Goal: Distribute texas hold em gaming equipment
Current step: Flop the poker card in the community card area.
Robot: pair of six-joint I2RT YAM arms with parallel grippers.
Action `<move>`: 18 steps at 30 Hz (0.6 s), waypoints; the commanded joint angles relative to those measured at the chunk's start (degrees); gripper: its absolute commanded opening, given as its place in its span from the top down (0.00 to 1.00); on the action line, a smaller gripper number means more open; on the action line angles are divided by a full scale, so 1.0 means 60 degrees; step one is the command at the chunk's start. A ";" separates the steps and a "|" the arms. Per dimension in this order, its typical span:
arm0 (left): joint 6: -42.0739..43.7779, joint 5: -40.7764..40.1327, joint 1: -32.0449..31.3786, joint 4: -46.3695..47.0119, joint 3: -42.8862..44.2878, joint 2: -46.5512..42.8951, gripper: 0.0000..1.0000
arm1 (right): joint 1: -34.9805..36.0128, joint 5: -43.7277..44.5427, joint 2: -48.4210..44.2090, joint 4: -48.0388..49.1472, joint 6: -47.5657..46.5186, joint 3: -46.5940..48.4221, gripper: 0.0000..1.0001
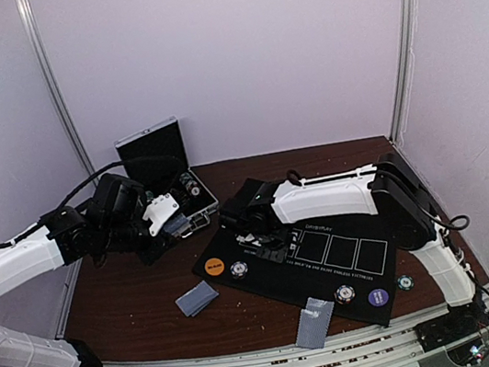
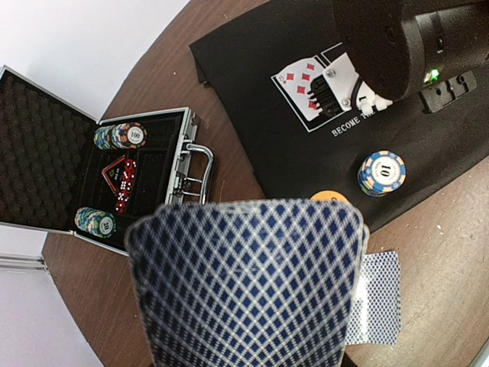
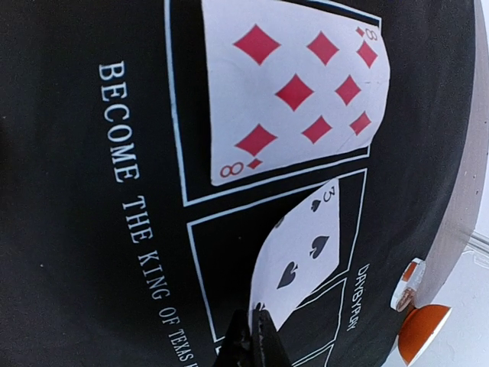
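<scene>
Now: community cards are going down on the mat [image 3: 92, 267]. The right gripper [image 3: 252, 342] is pressed together on the lower edge of the three of spades [image 3: 302, 252]. The card is face up and tilted, its far end over the second white rectangle; whether it touches the cloth, cannot tell. The eight of diamonds [image 3: 294, 92] lies flat in the first rectangle, at 12 o'clock of the three in the right wrist view. Judgement: the edge grip leaves the face free to drop flat inside the outline.

The left gripper [image 1: 169, 221] is closed on a blue-backed card [image 2: 248, 287], held off the table at 10 o'clock in the top view, its back toward its own camera. One card or several, cannot tell. Judgement: stock in reserve, kept out of the right arm's way.

The open case [image 2: 46, 153] at 11 o'clock holds chips [image 2: 121, 136] and red dice [image 2: 122, 180]. The orange button [image 1: 214, 266] sits on the mat's left corner, a chip stack [image 2: 382, 173] just beside it. A face-down pile [image 1: 197, 298] lies at 7 o'clock and a second pile [image 1: 315, 321] at 6 o'clock.
</scene>
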 commanded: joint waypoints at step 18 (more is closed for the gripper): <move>-0.0002 -0.0075 -0.0004 0.0507 -0.0054 -0.0195 0.63 | -0.0391 -0.0577 0.0510 -0.0184 0.0918 0.0366 1.00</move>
